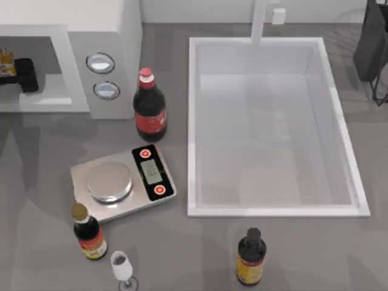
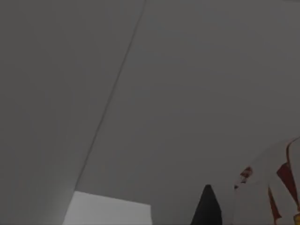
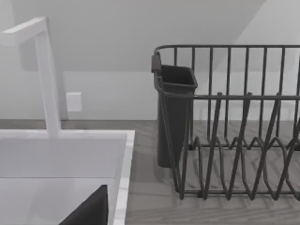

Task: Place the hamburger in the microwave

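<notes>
Reaching inside the microwave [image 1: 103,36], left end effector [image 1: 25,76] sits just beside the hamburger [image 1: 6,62], deep in the cavity; grip state unclear. Left arm is nearer.

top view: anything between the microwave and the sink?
Yes. In the top view a red-labelled cola bottle stands between the microwave and the sink, close beside the microwave's dial panel.

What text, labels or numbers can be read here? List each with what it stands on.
None can be read.
Cola bottle: red label, lettering blurred.
Brown-capped sauce bottle: red-and-yellow label, unreadable.
Black-capped bottle: yellow label, unreadable.
Scale: display and two red buttons, marks too small.
Microwave: two dials, no markings legible.
</notes>
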{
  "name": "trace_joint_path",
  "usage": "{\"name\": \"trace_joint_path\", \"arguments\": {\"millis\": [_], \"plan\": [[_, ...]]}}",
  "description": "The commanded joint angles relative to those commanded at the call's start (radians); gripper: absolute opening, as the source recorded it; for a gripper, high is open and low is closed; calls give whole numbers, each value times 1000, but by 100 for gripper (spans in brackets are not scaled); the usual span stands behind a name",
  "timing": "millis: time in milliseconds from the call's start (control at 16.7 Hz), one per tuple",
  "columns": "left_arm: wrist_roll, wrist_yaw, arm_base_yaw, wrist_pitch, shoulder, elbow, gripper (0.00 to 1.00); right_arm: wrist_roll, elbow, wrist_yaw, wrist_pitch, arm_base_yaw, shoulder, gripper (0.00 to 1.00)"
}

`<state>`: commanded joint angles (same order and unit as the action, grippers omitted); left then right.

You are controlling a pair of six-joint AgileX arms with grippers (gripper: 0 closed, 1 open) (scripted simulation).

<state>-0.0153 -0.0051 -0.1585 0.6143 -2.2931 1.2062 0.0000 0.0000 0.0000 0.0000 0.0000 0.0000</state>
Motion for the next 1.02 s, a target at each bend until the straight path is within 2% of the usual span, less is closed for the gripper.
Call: {"name": "trace_joint_path", "arguments": {"millis": [420, 1020], "plan": [[-16, -31, -36, 108, 90, -50, 100, 0, 0, 0, 0, 0, 0, 100], [-36, -26, -36, 373, 256, -308, 100, 0, 0, 0, 0, 0, 0, 100]]}}
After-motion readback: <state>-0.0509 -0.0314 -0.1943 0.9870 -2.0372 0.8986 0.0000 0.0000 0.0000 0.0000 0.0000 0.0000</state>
